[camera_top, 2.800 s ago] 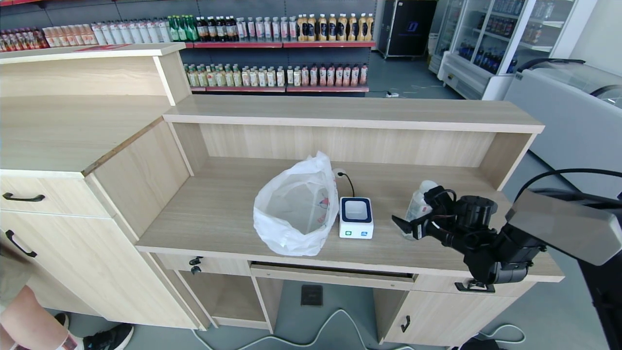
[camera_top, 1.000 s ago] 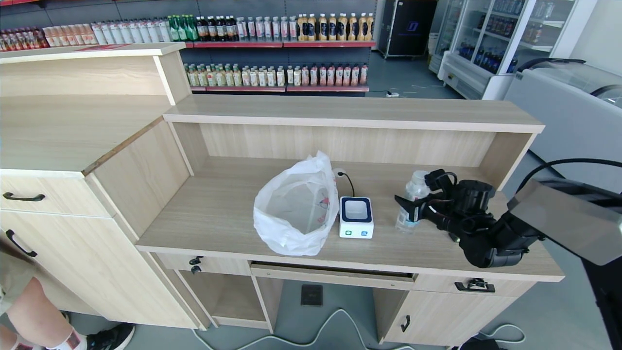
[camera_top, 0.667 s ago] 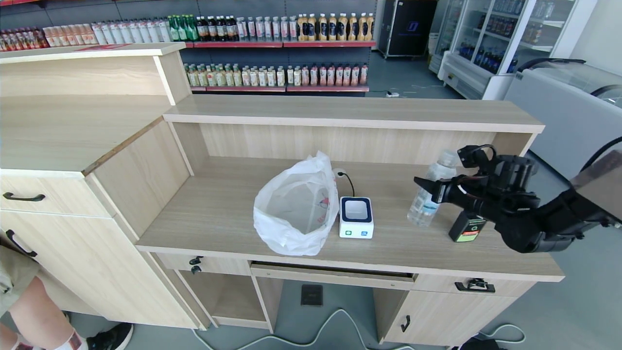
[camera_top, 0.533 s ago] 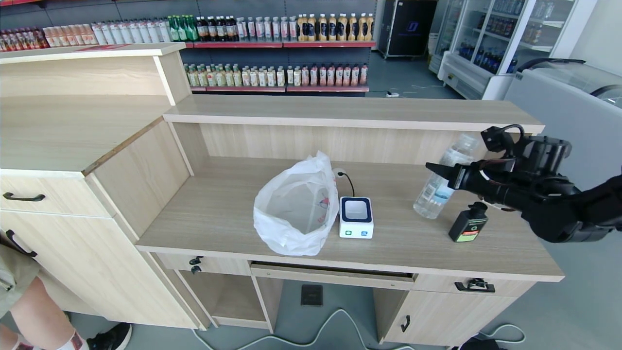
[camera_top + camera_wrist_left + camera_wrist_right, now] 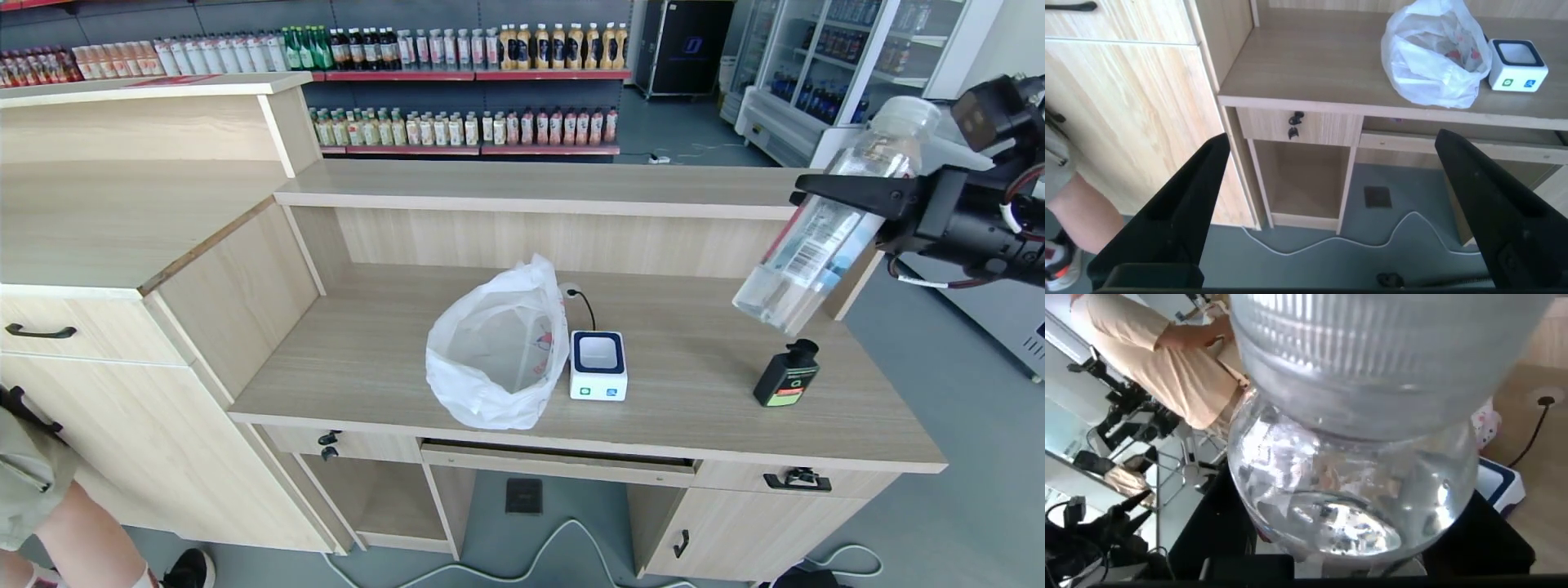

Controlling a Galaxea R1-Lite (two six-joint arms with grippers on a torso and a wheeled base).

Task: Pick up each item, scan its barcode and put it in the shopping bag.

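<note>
My right gripper (image 5: 878, 204) is shut on a clear water bottle (image 5: 824, 220), held tilted high above the counter's right end, barcode label facing the head view. In the right wrist view the bottle (image 5: 1355, 457) sits close between the fingers. A white shopping bag (image 5: 498, 351) stands open mid-counter, with the white scanner (image 5: 598, 365) just to its right. A small black bottle (image 5: 785, 376) stands on the counter below the lifted one. My left gripper (image 5: 1331, 147) hangs open, high in front of the counter, with the bag (image 5: 1429, 49) and scanner (image 5: 1517, 64) beyond it.
The wooden counter (image 5: 702, 416) has a raised back ledge (image 5: 571, 192) and a taller cabinet (image 5: 122, 220) to the left. The scanner's cable (image 5: 584, 306) runs to the back wall. A person's leg (image 5: 73, 531) is at the lower left.
My right gripper has lifted the water bottle off the counter, up and to the right, tilting it. The black bottle behind it has come into sight.
</note>
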